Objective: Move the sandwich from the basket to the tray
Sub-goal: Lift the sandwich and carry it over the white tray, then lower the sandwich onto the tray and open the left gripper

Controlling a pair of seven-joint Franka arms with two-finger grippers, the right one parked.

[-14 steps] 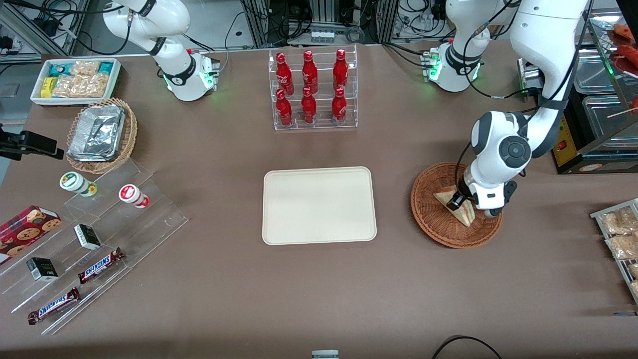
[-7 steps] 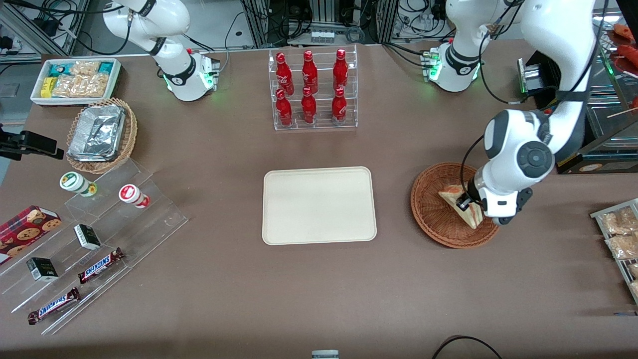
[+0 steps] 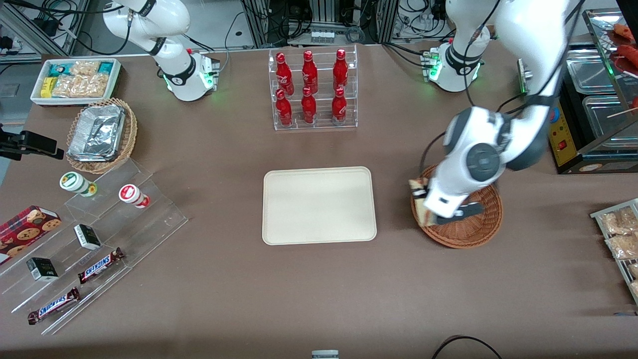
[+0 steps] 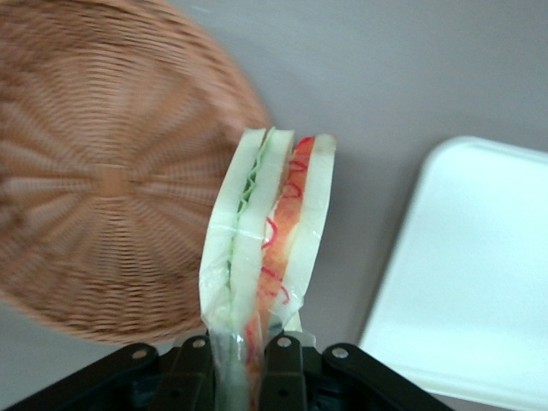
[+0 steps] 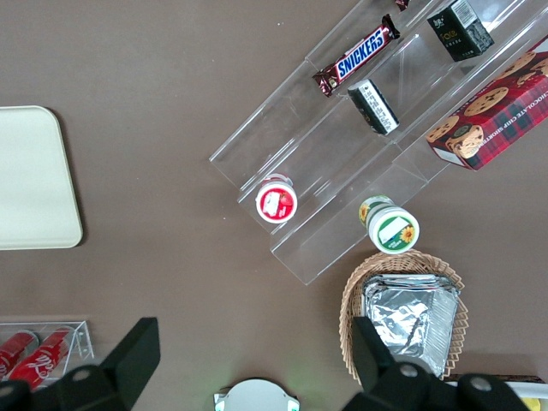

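My left gripper [image 3: 424, 202] [image 4: 246, 364] is shut on the sandwich [image 3: 419, 202] [image 4: 267, 235], a plastic-wrapped wedge of white bread with green and orange-pink layers. It hangs in the air over the rim of the reddish-brown wicker basket [image 3: 473, 232] [image 4: 94, 197], on the side toward the tray. The basket holds nothing else that I can see. The cream rectangular tray [image 3: 319, 205] [image 4: 467, 282] [image 5: 34, 180] lies flat and bare on the brown table, a short gap from the basket.
A clear rack of red bottles [image 3: 312, 89] stands farther from the front camera than the tray. Toward the parked arm's end are a tan basket of foil containers [image 3: 101, 133], a white snack bin [image 3: 76, 81] and acrylic steps with snack bars [image 3: 89, 249]. A metal food display [image 3: 595, 94] flanks the working arm.
The gripper has lifted the sandwich out of the basket's bowl and carried it toward the tray, and it now hangs over the basket's rim. The wrist has turned.
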